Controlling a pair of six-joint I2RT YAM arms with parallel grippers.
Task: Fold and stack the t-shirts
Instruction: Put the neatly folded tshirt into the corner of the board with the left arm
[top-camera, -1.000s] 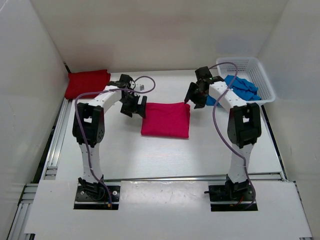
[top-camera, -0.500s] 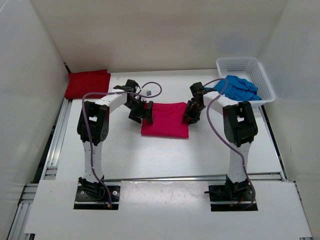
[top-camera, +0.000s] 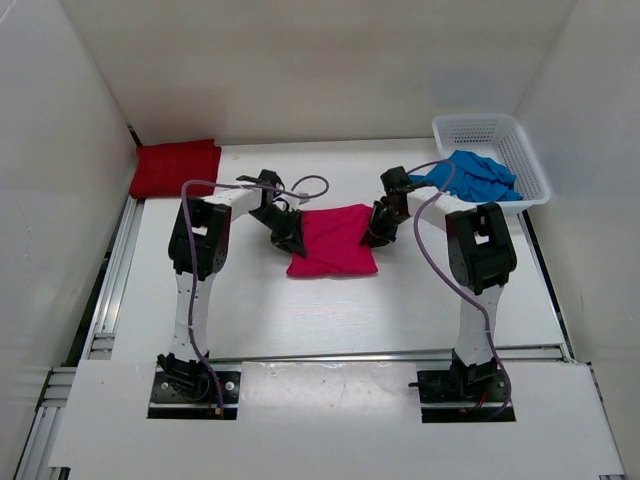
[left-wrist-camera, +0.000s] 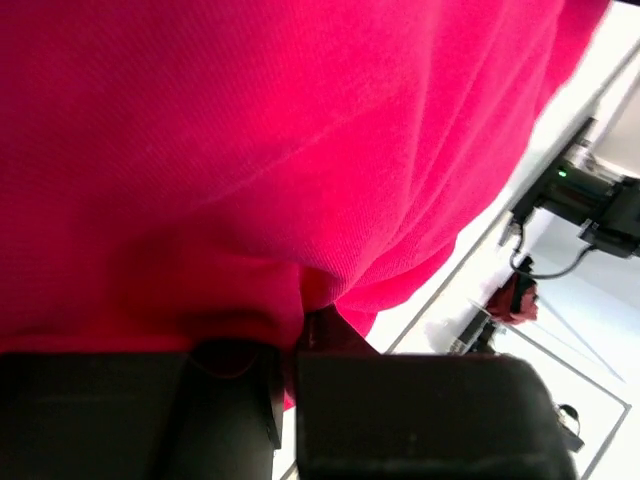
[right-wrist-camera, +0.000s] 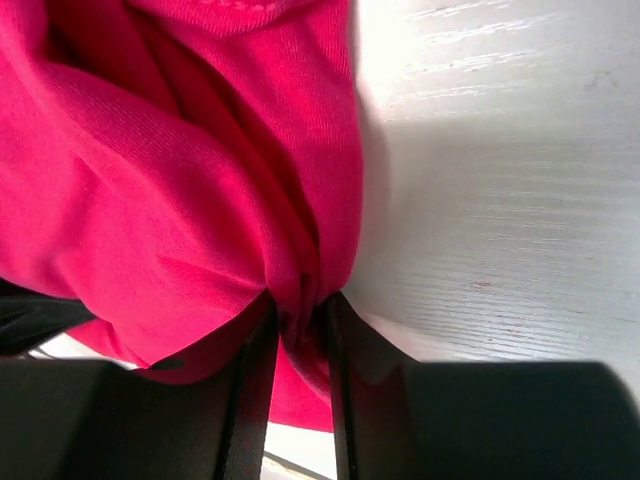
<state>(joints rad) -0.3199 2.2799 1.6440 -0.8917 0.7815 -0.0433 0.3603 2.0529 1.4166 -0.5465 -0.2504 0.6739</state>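
Left fingers (left-wrist-camera: 420, 418) and right fingers (right-wrist-camera: 252, 385) each clamp tight on the pink t-shirt (top-camera: 335, 240) edges.

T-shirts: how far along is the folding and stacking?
Done: the dark red shirt lies folded at the far left. In hand: the left gripper and right gripper pinch the folded pink shirt at its edges. Left: the blue shirt, crumpled in the basket, plus stacking.

Left arm (top-camera: 187, 310) and right arm (top-camera: 472, 325): white tubes, chunky black joints. Left gripper (top-camera: 292, 243) and right gripper (top-camera: 372, 238) are black too. Greyish-purple cables (top-camera: 416, 232) loop off each, and the black bases (top-camera: 190, 386) sit at 7 and 5 o'clock.
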